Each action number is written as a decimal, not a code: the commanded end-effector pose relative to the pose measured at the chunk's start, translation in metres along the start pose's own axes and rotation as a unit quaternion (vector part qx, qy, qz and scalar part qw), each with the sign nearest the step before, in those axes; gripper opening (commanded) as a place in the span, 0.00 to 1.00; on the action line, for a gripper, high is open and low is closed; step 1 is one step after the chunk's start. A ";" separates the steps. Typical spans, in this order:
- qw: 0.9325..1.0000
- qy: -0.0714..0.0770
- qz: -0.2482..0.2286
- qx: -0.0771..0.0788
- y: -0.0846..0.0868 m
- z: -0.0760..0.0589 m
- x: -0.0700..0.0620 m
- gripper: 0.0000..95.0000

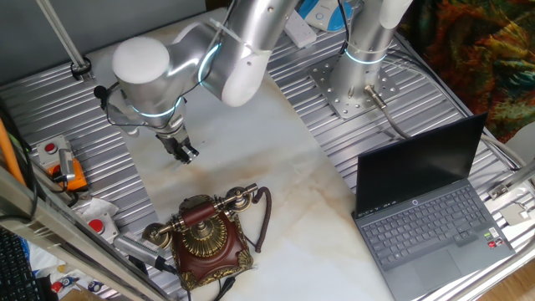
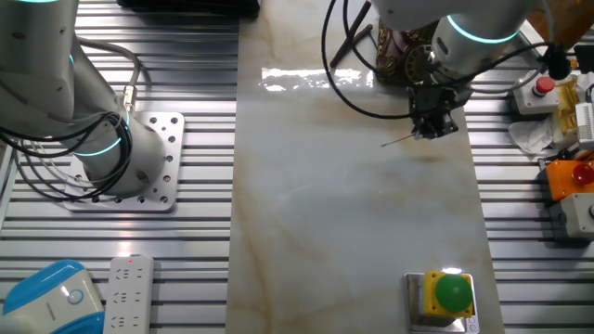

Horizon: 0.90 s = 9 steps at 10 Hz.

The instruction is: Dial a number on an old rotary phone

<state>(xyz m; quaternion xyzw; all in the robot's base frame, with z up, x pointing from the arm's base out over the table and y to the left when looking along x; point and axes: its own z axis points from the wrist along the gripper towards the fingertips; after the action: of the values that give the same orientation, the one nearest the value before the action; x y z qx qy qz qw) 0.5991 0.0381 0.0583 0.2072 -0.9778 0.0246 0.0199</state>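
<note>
Phone: near table edge, handset across top, dial facing up.
End effector: hovering apart from phone; fingers look together, pinching a thin stick.
Advice: descend squarely over 1 dial hole, then sweep steadily round.

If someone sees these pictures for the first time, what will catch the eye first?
Most striking is the old rotary phone, reddish-brown with brass trim, at the near edge of the marble table. The silver robot arm bends over the table, its tool hovering away from the phone. An open laptop stands at the right.
</note>
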 end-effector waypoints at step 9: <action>0.999 0.041 -0.008 0.002 -0.014 -0.042 0.049 0.00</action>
<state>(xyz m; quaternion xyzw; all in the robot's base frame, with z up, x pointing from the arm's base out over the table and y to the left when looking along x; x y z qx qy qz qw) 0.5587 0.0069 0.1058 0.2025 -0.9770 0.0347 0.0568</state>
